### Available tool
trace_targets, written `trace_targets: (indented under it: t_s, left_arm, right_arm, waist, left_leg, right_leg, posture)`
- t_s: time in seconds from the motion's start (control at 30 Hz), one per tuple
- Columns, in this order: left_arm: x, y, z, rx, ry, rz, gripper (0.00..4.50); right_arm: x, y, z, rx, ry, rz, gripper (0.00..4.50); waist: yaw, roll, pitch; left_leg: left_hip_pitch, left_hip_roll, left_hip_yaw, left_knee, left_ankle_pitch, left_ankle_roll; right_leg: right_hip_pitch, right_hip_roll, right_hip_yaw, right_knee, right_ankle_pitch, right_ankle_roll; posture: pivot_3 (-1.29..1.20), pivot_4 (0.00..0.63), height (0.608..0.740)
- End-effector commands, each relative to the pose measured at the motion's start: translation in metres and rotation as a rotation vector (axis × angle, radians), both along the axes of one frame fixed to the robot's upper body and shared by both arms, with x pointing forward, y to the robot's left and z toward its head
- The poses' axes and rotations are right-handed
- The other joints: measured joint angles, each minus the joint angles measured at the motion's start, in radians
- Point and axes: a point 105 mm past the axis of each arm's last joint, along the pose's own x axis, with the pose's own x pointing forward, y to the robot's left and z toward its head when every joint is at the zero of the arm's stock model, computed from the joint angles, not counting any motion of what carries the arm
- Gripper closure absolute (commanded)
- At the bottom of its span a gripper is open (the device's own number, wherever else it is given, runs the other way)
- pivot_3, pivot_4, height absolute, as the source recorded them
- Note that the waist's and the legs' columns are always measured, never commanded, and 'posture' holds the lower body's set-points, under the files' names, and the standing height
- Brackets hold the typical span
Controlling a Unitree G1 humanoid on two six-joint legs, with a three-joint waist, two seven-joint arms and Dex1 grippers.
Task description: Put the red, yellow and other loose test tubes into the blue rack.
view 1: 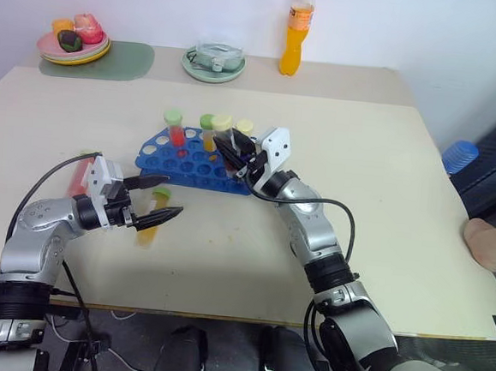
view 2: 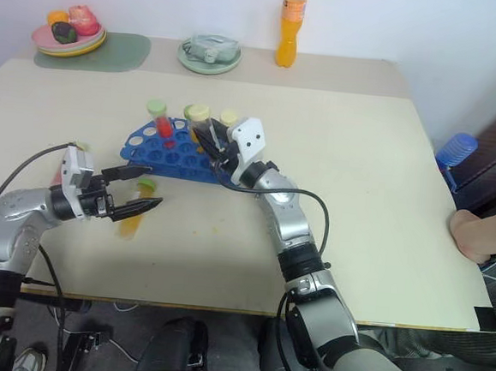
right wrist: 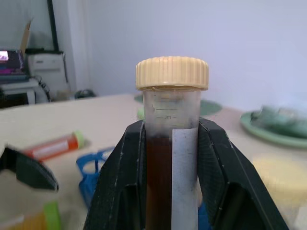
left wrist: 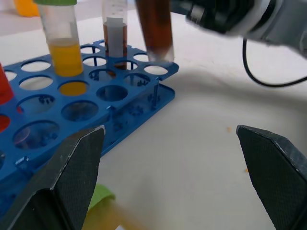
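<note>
Right claw (right wrist: 170, 158) grasping a cream-capped brown tube (right wrist: 171, 143) over the blue rack (view 1: 190, 159), left claw (view 1: 163, 200) released above a yellow tube (view 1: 152, 221) on the tabletop (view 1: 401, 206)

The bare cream tabletop (view 1: 384, 205) right of the bright blue plastic tube rack (view 1: 181, 159) leaves wide passage. Capped clear tubes (view 1: 211, 131) standing in the rack's far rows block approach from behind. A yellow-orange tube with green cap (view 1: 152, 221) lies near-left.
</note>
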Motion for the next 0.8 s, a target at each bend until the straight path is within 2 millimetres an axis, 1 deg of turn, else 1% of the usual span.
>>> trace_targets:
  t_s: [0.03,0.17,0.37,0.63,0.8]
  left_arm:
    - [-0.002,0.005,0.014,-0.013,-0.044,0.019,0.0]
    - [-0.004,0.007,0.015,-0.006,-0.043,0.028,0.0]
    - [-0.006,0.01,0.016,0.002,-0.041,0.034,0.0]
    - [-0.009,0.013,0.016,0.008,-0.036,0.036,0.0]
    - [-0.01,0.016,0.015,0.007,-0.034,0.039,0.0]
  right_arm:
    - [0.0,0.003,0.009,0.019,-0.048,0.0,3.66]
    - [0.004,0.001,0.001,0.01,-0.039,-0.019,3.66]
    - [0.007,0.001,-0.004,0.016,-0.031,-0.032,3.66]
    - [0.008,0.009,-0.015,0.017,-0.015,-0.037,3.66]
    - [0.012,0.012,-0.021,0.014,-0.004,-0.058,3.66]
  waist:
    - [-0.001,0.0,0.0]
    - [-0.011,0.0,0.0]
    - [-0.023,0.0,0.0]
    - [-0.024,0.0,0.0]
    - [-0.025,0.0,0.0]
  left_leg:
    - [0.0,0.0,0.0,0.0,0.0,0.0]
    - [0.0,0.0,0.0,0.0,0.0,-0.001]
    - [0.001,0.0,0.0,0.0,0.001,-0.001]
    - [0.002,0.0,0.0,0.0,0.001,-0.001]
    - [0.002,0.0,0.0,-0.001,0.001,-0.002]
  right_leg:
    - [0.0,0.0,0.0,0.0,0.0,0.0]
    - [0.0,0.0,0.0,0.0,0.0,0.0]
    - [0.0,0.0,0.0,0.001,0.0,0.0]
    - [0.0,0.0,0.0,0.001,0.0,0.0]
    - [0.0,0.0,0.0,0.001,0.0,0.0]
  posture:
    - [0.0,0.15,0.74]
    - [0.0,0.15,0.74]
    - [0.0,0.15,0.74]
    - [0.0,0.15,0.74]
    - [0.0,0.15,0.74]
